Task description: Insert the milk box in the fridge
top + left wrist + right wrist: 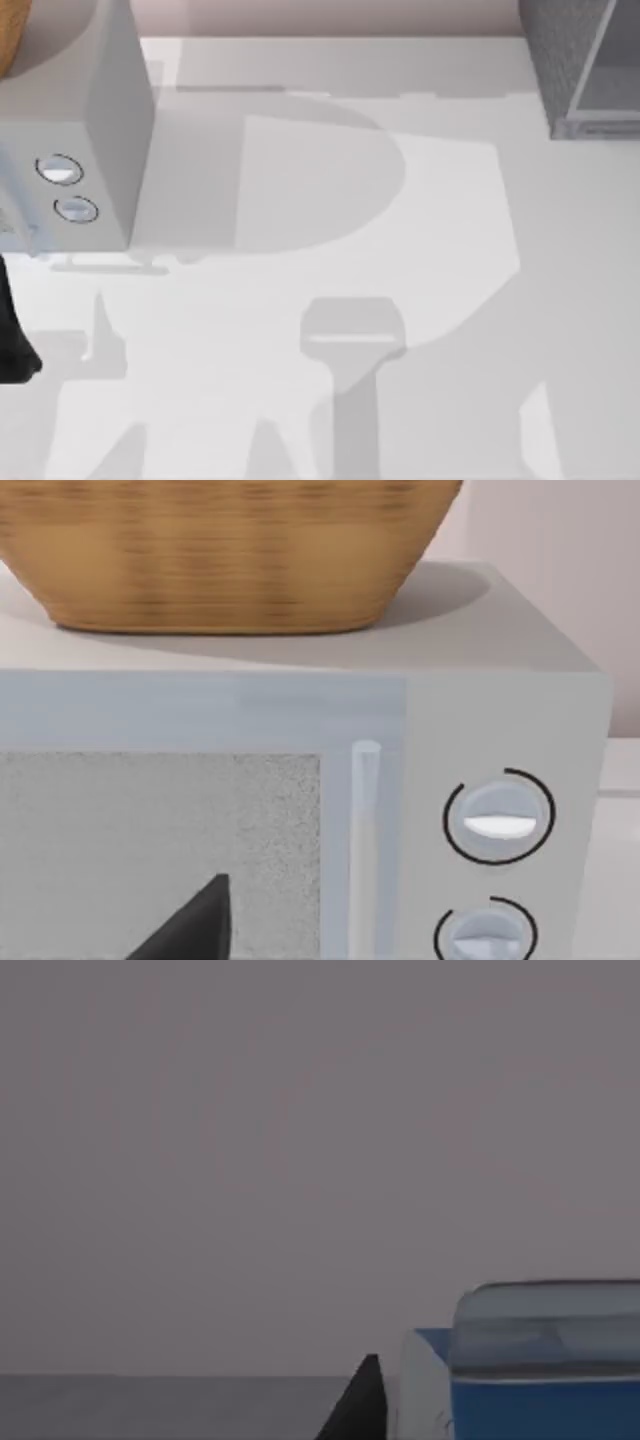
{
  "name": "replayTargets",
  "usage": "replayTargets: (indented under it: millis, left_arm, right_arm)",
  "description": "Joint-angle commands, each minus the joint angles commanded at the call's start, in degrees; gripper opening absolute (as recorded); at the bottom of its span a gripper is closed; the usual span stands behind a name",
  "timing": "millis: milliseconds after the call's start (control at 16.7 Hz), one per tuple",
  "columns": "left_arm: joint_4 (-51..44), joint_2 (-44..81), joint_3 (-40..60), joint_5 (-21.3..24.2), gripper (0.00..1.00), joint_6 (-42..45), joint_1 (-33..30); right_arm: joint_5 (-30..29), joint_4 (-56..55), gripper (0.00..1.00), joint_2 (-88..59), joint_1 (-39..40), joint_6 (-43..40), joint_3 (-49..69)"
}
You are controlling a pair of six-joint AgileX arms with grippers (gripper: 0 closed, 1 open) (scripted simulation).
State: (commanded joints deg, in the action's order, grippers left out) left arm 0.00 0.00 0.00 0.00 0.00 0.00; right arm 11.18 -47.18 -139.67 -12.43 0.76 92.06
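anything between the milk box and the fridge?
Nothing visible. Top view: the table stretch toward the fridge, far right corner, is bare. The milk box sits by the right gripper's finger in its wrist view.

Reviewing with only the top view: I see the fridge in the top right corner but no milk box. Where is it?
Observer: The right wrist view has the milk box close up, right beside the right gripper; whether it is gripped, I can't tell.
Operator: And the left arm at my left edge?
Observer: The left gripper is pointed at the microwave door, low in front of its window.
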Motion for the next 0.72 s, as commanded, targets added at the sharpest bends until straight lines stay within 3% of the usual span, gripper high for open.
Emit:
replayTargets:
  millis: [720]
  left_arm:
    - [0.0, 0.0, 0.0, 0.0, 1.00, 0.0, 0.0]
  right_arm:
    - [0.0, 0.0, 0.90, 0.0, 0.0, 0.0, 0.0]
